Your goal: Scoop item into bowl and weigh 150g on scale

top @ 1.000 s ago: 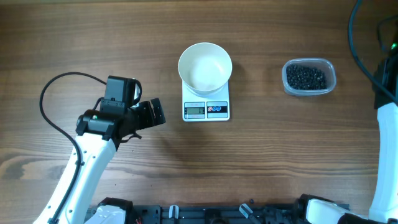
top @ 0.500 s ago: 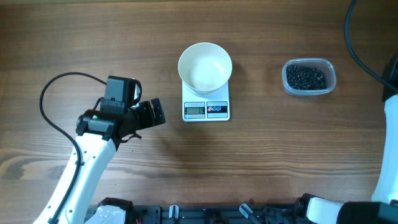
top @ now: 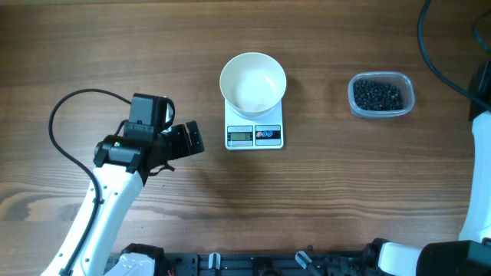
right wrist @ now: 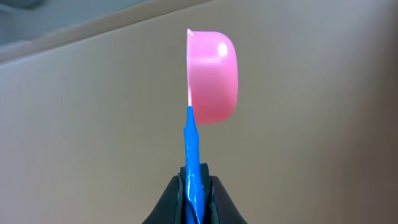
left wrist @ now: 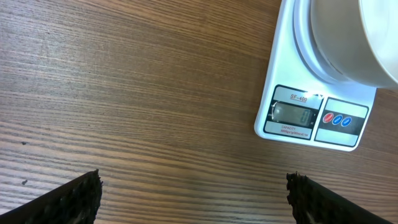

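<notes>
The white bowl (top: 253, 83) sits on the far part of the scale (top: 254, 126), near the middle of the wooden table (top: 92, 46), and its rim overhangs the scale on both sides; the inside of the bowl looks bare and white. The scale's grey display (left wrist: 297, 114) and its buttons (left wrist: 337, 119), 1 red and 2 blue, face the near edge, and the display faintly reads 0. The black beads (top: 376, 96) lie in a clear plastic tub (top: 408, 84) well apart from the scale, on the robot's right. The left gripper (top: 186, 141) hovers just to the left of the scale with its jaws spread wide and nothing between them; in the left wrist view its 2 dark fingertips (left wrist: 74, 199) frame bare wood, with the scale ahead to the right. The right gripper (right wrist: 194, 186) is clamped tight on the blue handle (right wrist: 190, 149) of a pink scoop (right wrist: 211, 78), which is turned on its side against a plain beige background. Only part of the right arm (top: 479, 176) shows at the table's right edge in the overhead view
</notes>
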Robot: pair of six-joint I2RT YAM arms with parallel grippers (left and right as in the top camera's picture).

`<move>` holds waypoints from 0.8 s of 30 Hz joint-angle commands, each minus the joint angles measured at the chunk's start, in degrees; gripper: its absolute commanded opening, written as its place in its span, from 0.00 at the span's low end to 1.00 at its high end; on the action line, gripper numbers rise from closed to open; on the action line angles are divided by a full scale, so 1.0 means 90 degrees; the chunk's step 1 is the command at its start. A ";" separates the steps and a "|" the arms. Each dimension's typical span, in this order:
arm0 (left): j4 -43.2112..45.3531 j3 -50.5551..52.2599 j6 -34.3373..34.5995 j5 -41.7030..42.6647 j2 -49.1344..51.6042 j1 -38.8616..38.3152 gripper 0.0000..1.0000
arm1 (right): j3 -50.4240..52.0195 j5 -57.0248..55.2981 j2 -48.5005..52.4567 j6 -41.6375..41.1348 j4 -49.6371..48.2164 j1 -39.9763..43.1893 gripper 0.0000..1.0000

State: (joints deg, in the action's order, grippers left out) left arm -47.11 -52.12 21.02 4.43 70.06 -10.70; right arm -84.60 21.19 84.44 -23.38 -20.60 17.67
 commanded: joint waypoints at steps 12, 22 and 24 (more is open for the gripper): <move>0.1518 -0.0007 -0.1064 0.2919 -0.0070 -0.0260 1.00 | -0.0131 0.2132 0.0034 -0.0226 0.0656 -0.0051 0.04; 0.1367 -0.0010 -0.1124 0.0318 -0.0078 -0.1821 1.00 | -0.0131 0.2518 0.0034 -0.0073 0.1047 -0.0051 0.04; 0.1292 -0.0010 -0.0928 -0.0500 -0.0085 -0.1987 1.00 | -0.0131 0.2518 0.0027 -0.0092 0.1054 -0.0051 0.04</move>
State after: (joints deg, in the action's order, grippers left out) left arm -34.74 -52.07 12.29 15.66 70.06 -26.04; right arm -84.62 41.32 84.49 -25.23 -11.07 17.67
